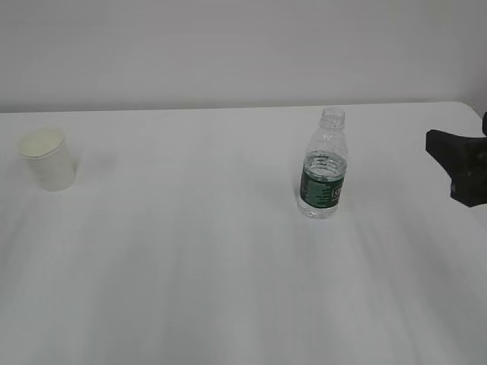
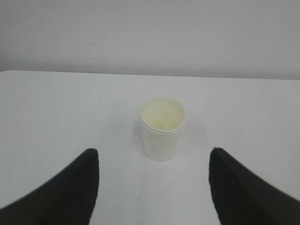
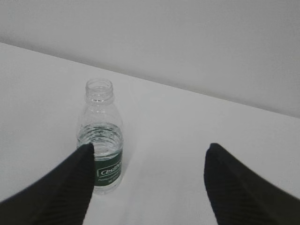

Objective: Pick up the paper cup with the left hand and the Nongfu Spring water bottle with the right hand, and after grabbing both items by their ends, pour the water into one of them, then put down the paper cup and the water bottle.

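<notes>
The white paper cup (image 1: 47, 160) stands upright at the far left of the table, apart from any gripper. In the left wrist view the paper cup (image 2: 162, 126) sits just ahead of my left gripper (image 2: 153, 151), which is open and holds nothing. The uncapped Nongfu Spring water bottle (image 1: 325, 167) stands upright right of centre, with water (image 3: 100, 137) up to the top of its green label. My right gripper (image 3: 150, 146) is open and empty; the bottle (image 3: 101, 140) stands ahead beside its left finger, not between the jaws. Part of the right hand (image 1: 456, 163) shows at the right edge.
Both objects stand on a white table (image 1: 228, 266) that ends at a plain pale wall (image 1: 228, 53) behind. The cup and bottle stand well apart. My left arm is out of the exterior view.
</notes>
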`<action>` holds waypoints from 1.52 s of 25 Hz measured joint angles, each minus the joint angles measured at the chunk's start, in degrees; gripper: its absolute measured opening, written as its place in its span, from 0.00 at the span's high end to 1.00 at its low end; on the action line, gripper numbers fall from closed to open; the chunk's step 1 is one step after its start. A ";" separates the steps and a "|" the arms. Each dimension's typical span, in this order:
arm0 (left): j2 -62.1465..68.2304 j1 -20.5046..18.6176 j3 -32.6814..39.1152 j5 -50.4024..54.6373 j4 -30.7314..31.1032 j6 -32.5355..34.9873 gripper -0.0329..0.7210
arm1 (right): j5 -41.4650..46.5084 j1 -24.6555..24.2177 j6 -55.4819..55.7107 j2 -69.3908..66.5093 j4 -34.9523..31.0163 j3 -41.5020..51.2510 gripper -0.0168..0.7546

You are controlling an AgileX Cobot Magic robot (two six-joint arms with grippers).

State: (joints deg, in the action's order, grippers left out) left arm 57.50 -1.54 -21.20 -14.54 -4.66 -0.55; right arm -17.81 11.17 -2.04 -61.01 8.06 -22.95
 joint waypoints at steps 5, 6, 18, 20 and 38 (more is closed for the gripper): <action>0.00 0.00 0.26 -0.22 -0.10 0.00 0.26 | -2.20 0.09 4.86 -2.08 4.32 0.99 0.26; 0.00 0.00 0.68 -0.64 -0.19 0.00 0.26 | -2.79 0.09 5.40 -2.36 4.59 1.15 0.26; 8.13 8.80 10.38 -18.52 -4.15 -0.86 0.26 | -13.24 0.09 7.79 -5.52 6.77 7.82 0.26; 12.15 9.77 10.48 -21.82 -4.25 -0.98 0.26 | -13.39 0.09 7.90 -5.52 6.87 8.22 0.26; 23.31 10.54 17.28 -38.83 -2.09 -3.16 0.26 | -32.96 0.09 6.77 -17.37 7.19 14.18 0.26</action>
State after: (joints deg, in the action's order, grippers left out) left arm 80.81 9.01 -3.92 -53.36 -6.75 -3.72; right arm -50.78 11.26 4.73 -78.38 15.25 -8.77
